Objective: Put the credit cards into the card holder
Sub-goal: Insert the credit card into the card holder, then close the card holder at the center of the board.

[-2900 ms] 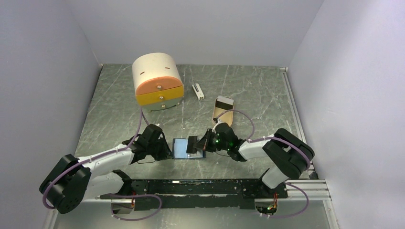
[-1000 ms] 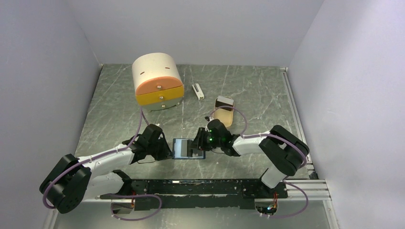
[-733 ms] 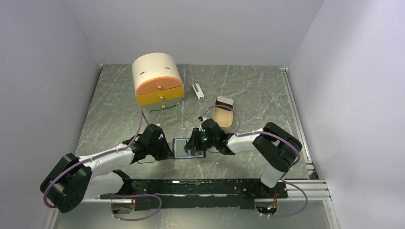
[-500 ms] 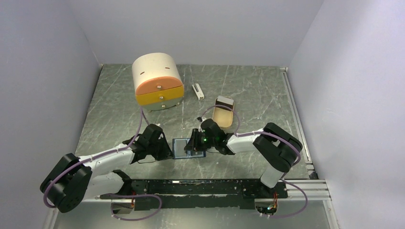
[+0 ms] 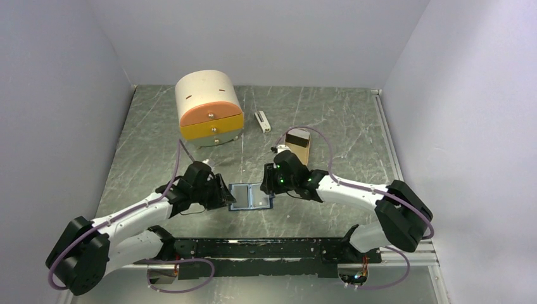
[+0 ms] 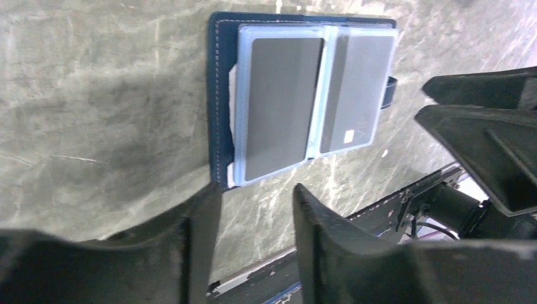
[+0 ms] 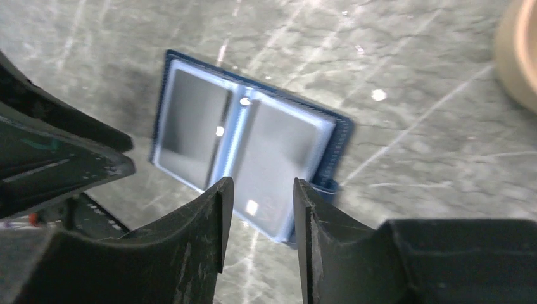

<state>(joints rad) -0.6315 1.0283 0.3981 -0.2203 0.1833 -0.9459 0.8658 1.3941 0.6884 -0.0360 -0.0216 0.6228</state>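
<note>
The navy card holder [image 6: 219, 95] lies open on the table between my grippers, with its snap tab [image 6: 391, 101] on the right side. Two grey credit cards sit in its light-blue sleeves, one [image 6: 278, 107] on each half [image 6: 358, 95]. The card holder also shows in the right wrist view [image 7: 342, 136] with both cards [image 7: 190, 120] [image 7: 275, 158], and in the top view [image 5: 271, 201]. My left gripper [image 6: 256, 199] [image 5: 225, 194] is open and empty at its left edge. My right gripper [image 7: 259, 190] [image 5: 269, 182] is open and empty, above its right edge.
A tan metal tin [image 5: 296, 145] lies behind my right gripper. A small white bar [image 5: 262, 121] lies further back. A cream and orange drawer cabinet [image 5: 209, 109] stands at the back left. A black rail [image 5: 266, 248] runs along the near edge.
My right gripper, which was low over the open card holder, has drawn back and to the right. A card now lies in the left sleeve. My left gripper shifted slightly.
</note>
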